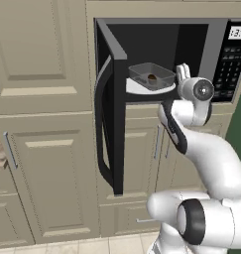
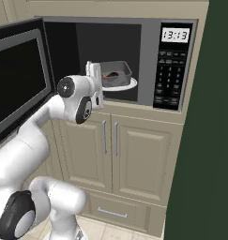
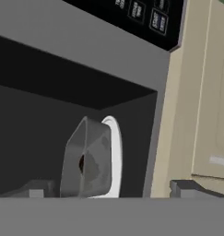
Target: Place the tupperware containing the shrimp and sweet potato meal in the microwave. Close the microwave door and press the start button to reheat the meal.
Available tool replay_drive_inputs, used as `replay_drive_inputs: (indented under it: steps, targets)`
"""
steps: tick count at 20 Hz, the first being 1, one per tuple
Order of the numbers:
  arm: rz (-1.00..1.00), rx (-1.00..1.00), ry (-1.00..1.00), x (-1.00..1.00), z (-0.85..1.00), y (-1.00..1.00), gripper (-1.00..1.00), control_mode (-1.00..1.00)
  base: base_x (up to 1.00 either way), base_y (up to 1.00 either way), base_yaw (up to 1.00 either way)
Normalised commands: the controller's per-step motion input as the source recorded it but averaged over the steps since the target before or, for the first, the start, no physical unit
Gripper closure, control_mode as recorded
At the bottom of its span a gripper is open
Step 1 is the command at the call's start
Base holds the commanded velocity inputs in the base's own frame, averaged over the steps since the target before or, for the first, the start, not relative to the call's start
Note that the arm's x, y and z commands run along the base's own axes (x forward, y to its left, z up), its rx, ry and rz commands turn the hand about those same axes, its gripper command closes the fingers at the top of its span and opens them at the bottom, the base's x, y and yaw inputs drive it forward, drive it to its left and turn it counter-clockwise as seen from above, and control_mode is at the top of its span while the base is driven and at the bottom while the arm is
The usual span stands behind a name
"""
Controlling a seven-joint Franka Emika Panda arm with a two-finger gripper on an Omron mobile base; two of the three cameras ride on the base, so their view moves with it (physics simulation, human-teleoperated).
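On the white plate inside the microwave sits the tupperware with the meal, while just in front the gripper hangs wide open and empty, apparently clear of it, leaving the door to swing shut.

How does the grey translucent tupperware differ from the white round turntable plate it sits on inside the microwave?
The shallow rectangular grey translucent tupperware has raised walls and holds a small brown lump of food; the white round turntable plate is flat, opaque and carries only the container. The tupperware is rectangular with rounded corners, the plate circular and wider, its rim showing around the container. Both sit inside the open black microwave.
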Motion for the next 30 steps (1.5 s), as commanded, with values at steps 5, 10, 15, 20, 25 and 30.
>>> replay_drive_inputs:
  steps: [5, 10, 15, 20, 25, 30]
  targets:
    - [0.06, -0.09, -0.04, -1.00, 0.65, 0.00, -1.00, -1.00, 0.00, 0.00, 0.00]
    - [0.20, -0.20, 0.00, -1.00, 0.63, 0.01, -1.00, -1.00, 0.00, 0.00, 0.00]
    - [0.25, -0.38, 0.06, -1.00, 0.42, 0.10, -1.00, -1.00, 0.00, 0.00, 0.00]
    - [0.20, -0.48, 0.08, -1.00, 0.09, 0.21, -1.00, -1.00, 0.00, 0.00, 0.00]
    - [0.06, -0.48, 0.02, -0.83, 0.03, 0.32, -1.00, -1.00, 0.00, 0.00, 0.00]
    - [0.00, -0.47, 0.01, -0.65, 0.12, 0.29, -1.00, -1.00, 0.00, 0.00, 0.00]
